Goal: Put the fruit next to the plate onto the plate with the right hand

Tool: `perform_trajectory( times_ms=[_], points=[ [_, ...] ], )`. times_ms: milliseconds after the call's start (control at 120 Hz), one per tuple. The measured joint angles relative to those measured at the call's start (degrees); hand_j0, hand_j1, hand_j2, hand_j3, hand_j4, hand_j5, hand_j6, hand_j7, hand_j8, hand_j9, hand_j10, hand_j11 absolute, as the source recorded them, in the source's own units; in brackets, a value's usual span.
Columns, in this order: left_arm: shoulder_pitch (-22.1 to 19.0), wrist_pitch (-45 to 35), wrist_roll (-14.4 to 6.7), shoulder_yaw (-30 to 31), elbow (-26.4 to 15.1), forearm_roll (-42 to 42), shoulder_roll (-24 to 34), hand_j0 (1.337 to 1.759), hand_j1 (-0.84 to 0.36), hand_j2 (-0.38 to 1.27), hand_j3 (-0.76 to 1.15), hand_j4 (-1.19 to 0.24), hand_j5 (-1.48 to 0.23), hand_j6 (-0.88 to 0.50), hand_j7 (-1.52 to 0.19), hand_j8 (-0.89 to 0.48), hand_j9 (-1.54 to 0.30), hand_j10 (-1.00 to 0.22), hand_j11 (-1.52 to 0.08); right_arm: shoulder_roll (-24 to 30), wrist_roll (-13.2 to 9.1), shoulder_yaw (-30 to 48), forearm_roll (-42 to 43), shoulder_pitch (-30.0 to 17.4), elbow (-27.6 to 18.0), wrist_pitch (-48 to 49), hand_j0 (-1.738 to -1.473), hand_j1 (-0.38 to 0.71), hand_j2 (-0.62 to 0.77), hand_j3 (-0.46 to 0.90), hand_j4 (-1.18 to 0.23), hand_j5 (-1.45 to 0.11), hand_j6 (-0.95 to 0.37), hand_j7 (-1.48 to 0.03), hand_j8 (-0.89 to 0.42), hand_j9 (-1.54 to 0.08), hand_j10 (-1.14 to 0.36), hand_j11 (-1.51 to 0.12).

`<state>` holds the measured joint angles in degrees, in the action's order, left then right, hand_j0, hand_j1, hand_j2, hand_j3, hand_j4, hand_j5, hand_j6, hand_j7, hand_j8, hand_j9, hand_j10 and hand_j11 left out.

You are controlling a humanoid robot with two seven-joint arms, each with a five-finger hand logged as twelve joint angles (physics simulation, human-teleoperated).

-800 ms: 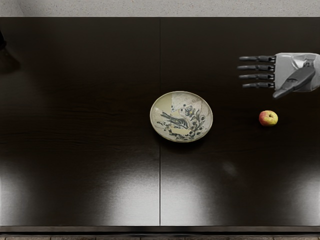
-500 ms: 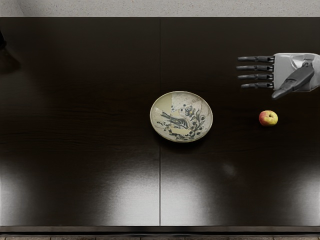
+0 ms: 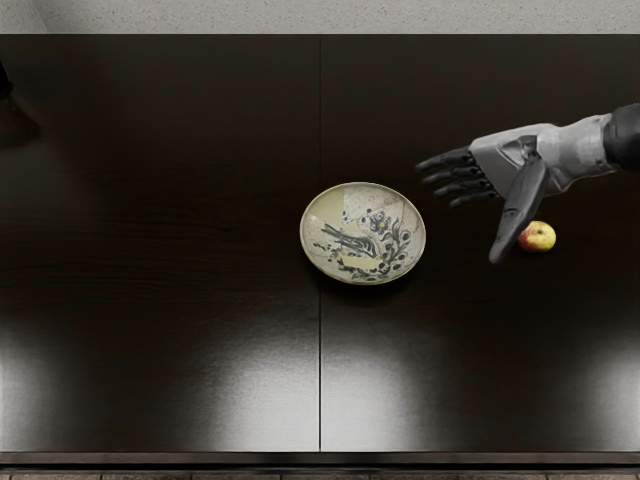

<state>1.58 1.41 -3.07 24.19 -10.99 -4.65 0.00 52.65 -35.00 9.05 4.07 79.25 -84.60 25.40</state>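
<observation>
A small red and yellow apple [image 3: 539,237] lies on the dark table, to the right of a cream plate [image 3: 363,233] painted with a dark floral pattern. My right hand [image 3: 470,205] reaches in from the right edge and hovers open above the table between the plate and the apple. Its fingers [image 3: 445,175] are spread toward the plate, and the thumb [image 3: 512,220] points down just left of the apple. The hand holds nothing. The plate has nothing on it.
The dark wooden table [image 3: 160,300] has a seam running down its middle. A dark shape [image 3: 5,85] shows at the far left edge.
My right hand has swung left and down from the upper right, tilting so its thumb now hangs beside the apple. Apple and plate have not moved.
</observation>
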Motion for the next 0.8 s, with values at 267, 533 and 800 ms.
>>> perform_trajectory(
  times_ms=[267,533,800],
  points=[
    [-0.32,0.0,0.0,0.13,0.05,0.0,0.0,1.658,0.07,0.05,0.0,-0.23,-0.3,-0.23,-0.3,-0.23,-0.3,-0.23,-0.3,-6.78,0.0,-19.9,4.16,14.67,-3.49,-23.48,-1.658,-0.31,-0.01,0.0,-0.03,-0.04,-0.04,-0.04,-0.03,-0.04,-0.03,-0.04],
    [-0.26,0.0,0.0,0.16,0.13,0.0,0.0,1.658,0.07,0.05,0.0,-0.23,-0.3,-0.23,-0.3,-0.23,-0.3,-0.23,-0.3,-8.21,0.0,-31.56,18.16,20.48,-7.82,-33.69,-1.658,-0.31,-0.01,0.0,-0.04,-0.04,-0.04,-0.04,-0.04,-0.04,-0.04,-0.04],
    [-0.18,0.0,0.0,0.31,0.17,0.0,0.0,1.658,0.07,0.05,0.0,-0.23,-0.3,-0.23,-0.3,-0.23,-0.3,-0.23,-0.3,-11.21,0.0,-44.13,26.2,21.68,-10.77,-45.41,-1.658,-0.31,-0.01,0.0,-0.04,-0.05,-0.04,-0.05,-0.04,-0.05,-0.04,-0.05]
  ],
)
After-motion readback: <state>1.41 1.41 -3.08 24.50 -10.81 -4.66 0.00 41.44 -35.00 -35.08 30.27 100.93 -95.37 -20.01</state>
